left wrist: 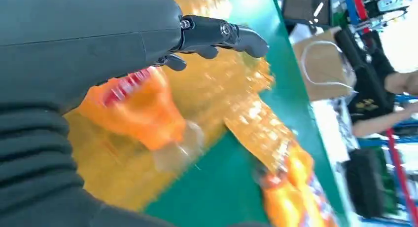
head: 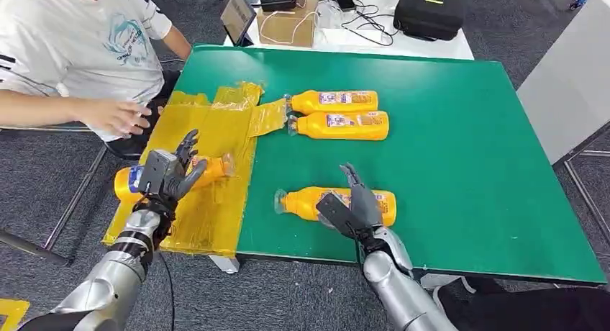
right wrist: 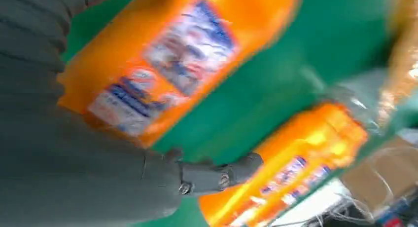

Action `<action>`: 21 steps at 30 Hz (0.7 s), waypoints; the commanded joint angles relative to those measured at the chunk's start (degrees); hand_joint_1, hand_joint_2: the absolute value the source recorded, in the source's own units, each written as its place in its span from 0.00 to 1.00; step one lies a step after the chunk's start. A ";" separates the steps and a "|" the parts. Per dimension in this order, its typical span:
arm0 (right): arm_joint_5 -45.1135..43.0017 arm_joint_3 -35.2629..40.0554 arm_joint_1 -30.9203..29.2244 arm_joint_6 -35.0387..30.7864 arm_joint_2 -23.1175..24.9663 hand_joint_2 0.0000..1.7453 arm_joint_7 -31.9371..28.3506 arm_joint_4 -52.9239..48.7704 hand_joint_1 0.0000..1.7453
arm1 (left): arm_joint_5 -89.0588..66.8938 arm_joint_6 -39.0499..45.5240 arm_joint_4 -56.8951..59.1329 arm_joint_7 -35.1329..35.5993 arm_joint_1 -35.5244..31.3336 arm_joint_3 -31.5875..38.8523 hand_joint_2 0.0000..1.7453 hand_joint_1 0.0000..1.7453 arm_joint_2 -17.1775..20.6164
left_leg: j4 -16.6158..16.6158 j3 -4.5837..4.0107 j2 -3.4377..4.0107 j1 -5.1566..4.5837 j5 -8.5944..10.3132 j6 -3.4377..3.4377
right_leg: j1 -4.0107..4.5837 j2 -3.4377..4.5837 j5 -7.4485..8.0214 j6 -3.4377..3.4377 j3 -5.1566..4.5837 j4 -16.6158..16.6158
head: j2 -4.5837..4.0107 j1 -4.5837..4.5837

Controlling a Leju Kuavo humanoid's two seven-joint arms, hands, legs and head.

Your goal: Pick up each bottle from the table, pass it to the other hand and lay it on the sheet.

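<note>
Bottle (head: 133, 180), orange, released by left hand (head: 167, 174) on the sheet (head: 208, 201) at the table's (head: 460, 165) left edge; it may roll off; right hand (head: 352, 209) open over the front-edge bottle (head: 306, 201).

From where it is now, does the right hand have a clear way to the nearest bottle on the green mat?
Probably yes. The right hand hovers directly over the nearest bottle, fingers spread, with nothing between them. The other two bottles lie farther back, out of its way.
</note>
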 commanded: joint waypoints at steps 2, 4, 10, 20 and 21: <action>7.65 1.73 -1.43 4.58 -6.34 1.00 7.18 5.68 0.00 | 3.55 -3.09 -4.14 1.10 0.57 -3.00 1.00 0.00 -4.06 | 0.01 0.35 -0.05 0.11 -0.17 -0.08 | 0.13 -0.11 -0.17 -0.11 0.40 -0.05 | -0.02 -0.04; 9.39 1.60 -1.70 5.25 -7.40 1.00 8.20 6.14 0.00 | 4.04 -3.52 -4.61 1.64 0.60 -3.84 1.00 0.00 -4.58 | 0.03 0.34 -0.28 0.13 -0.14 -0.08 | 0.15 -0.37 -0.21 -0.11 0.46 -0.07 | -0.02 -0.02; 9.42 1.63 -1.78 5.25 -7.29 1.00 8.19 6.08 0.00 | 4.05 -3.52 -4.61 1.65 0.64 -3.82 1.00 0.00 -4.49 | 0.01 0.31 -0.21 0.09 -0.05 -0.01 | 0.10 -0.23 -0.10 -0.07 0.44 -0.11 | 0.00 -0.02; 15.96 2.48 -3.79 9.19 -10.21 1.00 12.04 6.88 0.00 | 6.71 -5.85 -6.35 2.88 1.35 -5.99 1.00 0.00 -4.87 | -0.01 0.37 -0.11 0.05 0.00 0.04 | 0.06 -0.13 0.01 0.04 0.46 -0.16 | -0.02 -0.02; 16.92 2.68 -4.85 10.86 -10.85 1.00 12.38 7.78 0.00 | 7.45 -6.24 -6.50 3.20 1.46 -6.40 1.00 0.00 -4.94 | 0.01 0.44 -0.15 0.08 -0.03 0.02 | 0.10 -0.19 -0.03 0.00 0.55 -0.17 | -0.02 -0.02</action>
